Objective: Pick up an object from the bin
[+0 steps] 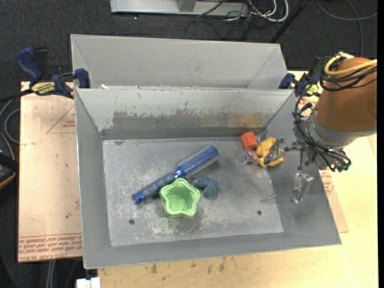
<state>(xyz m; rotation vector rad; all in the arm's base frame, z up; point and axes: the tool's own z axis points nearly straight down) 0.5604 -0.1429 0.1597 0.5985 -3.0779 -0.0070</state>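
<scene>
Over the bin's [180, 71] right sloping wall, about midway along it, hangs the pincer [299, 188] below the orange-covered arm [345, 101]; whether it is wide or narrow cannot be told, and nothing shows in its grasp. On the floor lies a small thin dark piece [269, 198]. Toward the back right corner, nearest to the pincer, sits a yellow and orange toy [262, 148]. Well apart, mid-floor, a blue hairbrush [180, 171] lies slantwise, touching a green star-shaped cup [179, 198], with a dark blue lump [209, 188] just beside the cup.
</scene>
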